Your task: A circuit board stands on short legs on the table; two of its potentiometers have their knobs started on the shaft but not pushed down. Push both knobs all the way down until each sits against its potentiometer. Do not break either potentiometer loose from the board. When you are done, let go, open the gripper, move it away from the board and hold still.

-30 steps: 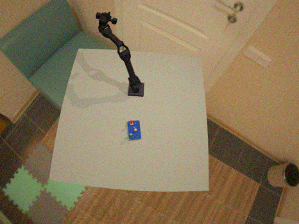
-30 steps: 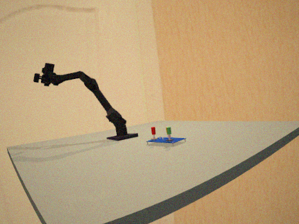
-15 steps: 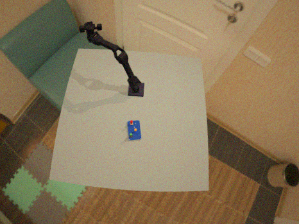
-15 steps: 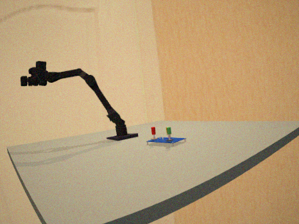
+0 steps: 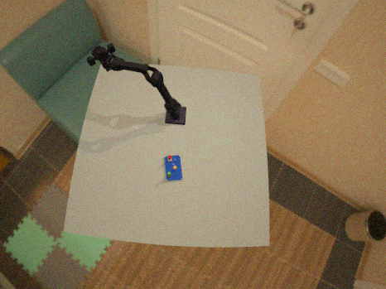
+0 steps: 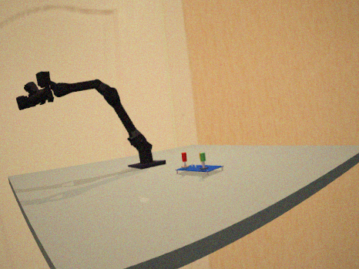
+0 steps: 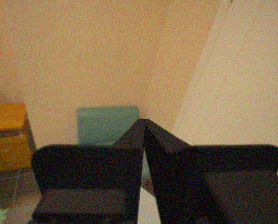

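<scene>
A small blue circuit board point(image 5: 171, 166) point(image 6: 199, 169) stands on short legs near the middle of the grey table point(image 5: 215, 203) point(image 6: 115, 220). A red knob point(image 5: 170, 158) point(image 6: 184, 156) and a green knob point(image 5: 169, 173) point(image 6: 202, 157) stand raised on their shafts. An orange knob point(image 5: 175, 167) sits low on the board. My gripper point(image 5: 90, 59) point(image 6: 20, 102) point(image 7: 143, 124) is shut with nothing between the fingers. It is high up, beyond the table's far left corner, far from the board and pointing away from it.
The arm's base point(image 5: 176, 116) point(image 6: 147, 163) stands on the table behind the board. A teal sofa point(image 5: 45, 58) point(image 7: 107, 124) is beyond the table's left edge, a door point(image 5: 232, 21) behind, a metal bin point(image 5: 366, 226) on the floor at right.
</scene>
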`<state>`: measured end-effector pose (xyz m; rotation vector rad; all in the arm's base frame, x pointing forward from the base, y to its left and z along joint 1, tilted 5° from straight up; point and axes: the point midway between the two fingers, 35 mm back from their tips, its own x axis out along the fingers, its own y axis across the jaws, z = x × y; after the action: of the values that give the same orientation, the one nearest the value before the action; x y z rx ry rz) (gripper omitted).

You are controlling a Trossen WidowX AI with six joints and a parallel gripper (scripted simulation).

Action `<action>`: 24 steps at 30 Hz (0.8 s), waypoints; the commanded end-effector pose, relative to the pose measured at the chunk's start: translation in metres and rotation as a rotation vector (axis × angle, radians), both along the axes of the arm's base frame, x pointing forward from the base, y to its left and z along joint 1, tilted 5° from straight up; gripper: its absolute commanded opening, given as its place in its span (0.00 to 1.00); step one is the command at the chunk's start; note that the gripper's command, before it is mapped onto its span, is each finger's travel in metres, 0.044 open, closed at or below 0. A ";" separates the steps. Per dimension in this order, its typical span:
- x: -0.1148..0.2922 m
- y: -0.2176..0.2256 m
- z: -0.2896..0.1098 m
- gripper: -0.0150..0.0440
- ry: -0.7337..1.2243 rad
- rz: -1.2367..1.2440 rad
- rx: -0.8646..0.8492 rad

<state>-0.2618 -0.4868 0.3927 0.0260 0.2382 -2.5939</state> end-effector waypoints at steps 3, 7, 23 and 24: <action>0.066 -0.028 -0.023 0.25 -0.014 0.175 0.125; 0.111 -0.042 -0.039 0.25 -0.018 0.287 0.206; 0.254 -0.044 -0.089 0.25 0.055 0.622 0.500; 0.263 -0.043 -0.093 0.25 0.060 0.649 0.518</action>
<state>-0.0297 -0.5335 0.3138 0.0541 0.7284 -1.9423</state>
